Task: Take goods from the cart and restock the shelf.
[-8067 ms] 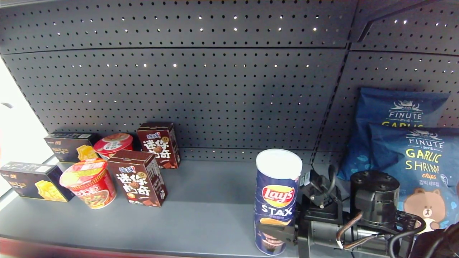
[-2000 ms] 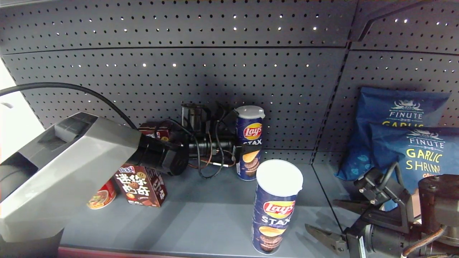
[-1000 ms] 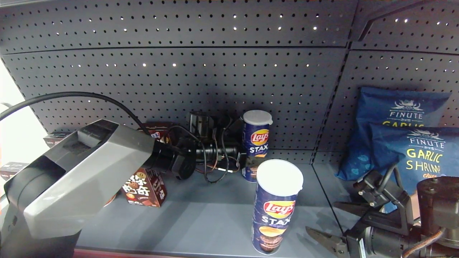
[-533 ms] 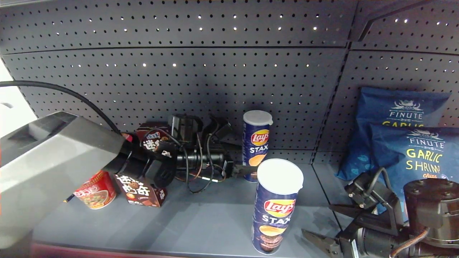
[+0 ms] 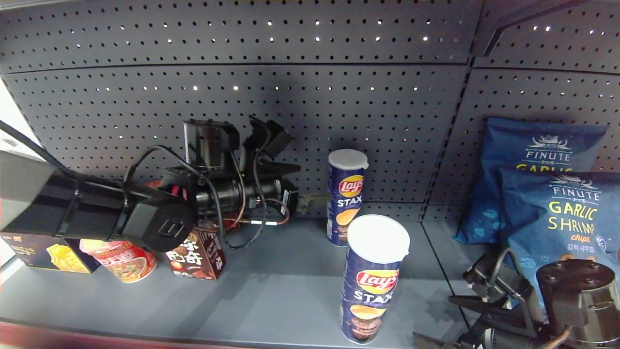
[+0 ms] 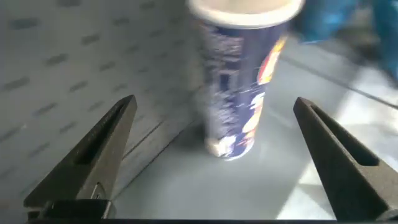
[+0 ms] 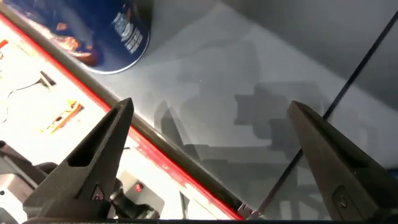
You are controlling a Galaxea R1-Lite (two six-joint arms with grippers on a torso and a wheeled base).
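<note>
Two blue chip cans stand upright on the grey shelf (image 5: 271, 291). The back can (image 5: 347, 196) is near the pegboard; the front can (image 5: 374, 278) is close to the shelf's edge. My left gripper (image 5: 301, 186) hangs open just left of the back can, apart from it, and the back can (image 6: 239, 81) stands beyond the spread fingers of the left gripper (image 6: 214, 104). My right gripper (image 5: 436, 320) is open and low at the front right, beside the front can. The open right gripper (image 7: 210, 107) holds nothing, and the front can's base (image 7: 115, 34) lies off to one side.
Brown chocolate boxes (image 5: 196, 252), a red noodle cup (image 5: 123, 259) and a black-and-yellow box (image 5: 38, 249) fill the shelf's left part. Blue chip bags (image 5: 562, 218) lean at the right. Bare shelf lies between the cans and the boxes. The shelf's red front edge (image 7: 93, 93) is near the right gripper.
My left gripper let go of the back can, drew away to the left and rose. The right arm sank slightly lower. Both cans stay upright.
</note>
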